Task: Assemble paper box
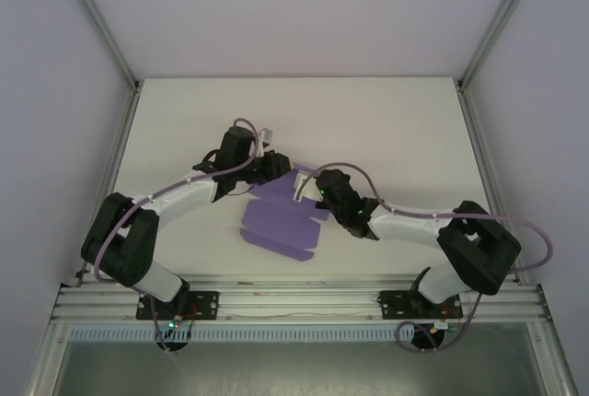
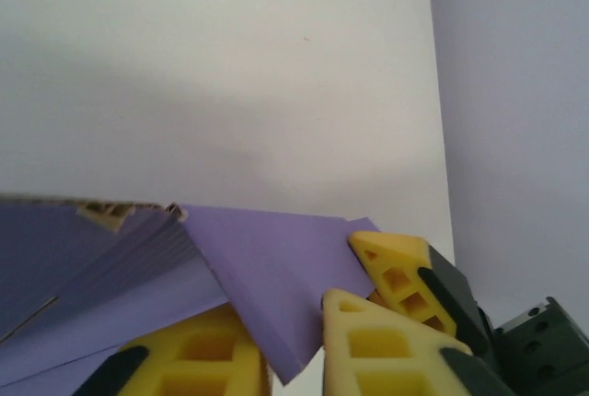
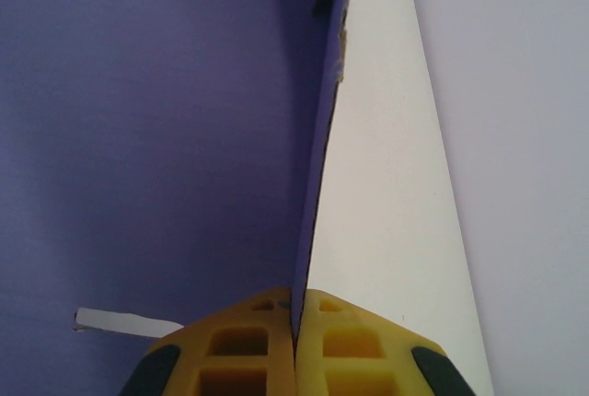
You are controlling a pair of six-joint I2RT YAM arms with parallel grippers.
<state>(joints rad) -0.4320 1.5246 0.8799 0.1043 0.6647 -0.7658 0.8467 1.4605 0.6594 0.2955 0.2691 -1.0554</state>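
Note:
The paper box is a lavender card sheet lying mid-table, its far end lifted between both grippers. My left gripper reaches in from the left. In the left wrist view its yellow fingers stand narrowly apart around a folded flap. The flap lies against the left finger, with a sliver of table showing beside the right one. My right gripper is shut on the edge of an upright panel, the card pinched between its pads. One of its fingers touches the flap's corner.
The white table stretches behind and to both sides of the sheet. Grey walls and metal frame posts bound it. Both arm bases sit on the rail at the near edge.

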